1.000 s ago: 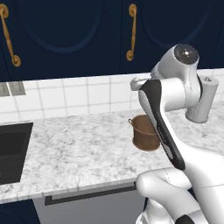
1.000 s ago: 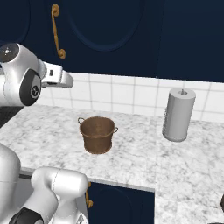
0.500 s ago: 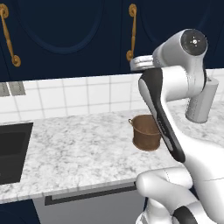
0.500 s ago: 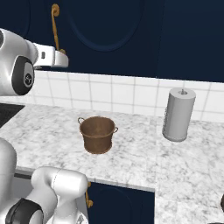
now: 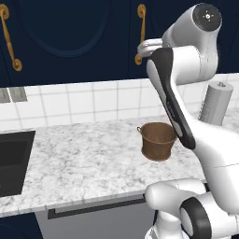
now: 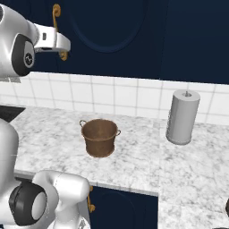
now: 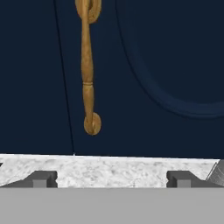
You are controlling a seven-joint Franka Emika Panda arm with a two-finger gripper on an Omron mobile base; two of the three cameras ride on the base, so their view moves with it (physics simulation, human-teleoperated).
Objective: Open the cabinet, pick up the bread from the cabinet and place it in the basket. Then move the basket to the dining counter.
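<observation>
Above the marble table (image 5: 79, 158), in the left base view, the arm is reaching up toward the closed cabinet (image 5: 70, 32), its hand lying near the lower end of the brass handle (image 5: 139, 32) on the right door, presumably because that door has to come open first. Below and to the right, the basket (image 5: 158, 140) is sitting upright with its mouth free to take the bread, which is presumably lying behind the closed doors. A grey cylinder (image 5: 215, 102) is standing farther right, near the tiled wall.

From the right base view, the hand is showing as a white block just in front of the handle (image 6: 57, 27), while the basket (image 6: 100, 137) is waiting on the near part of the table, well apart from the cylinder (image 6: 182, 117).

Along the hand view, the gripper (image 7: 111, 179) is facing the cabinet door with the jaws standing wide apart and holding nothing. The handle (image 7: 89, 65) is hanging vertically, up and left of the gap between them, so the hand probably needs to shift across before closing.
</observation>
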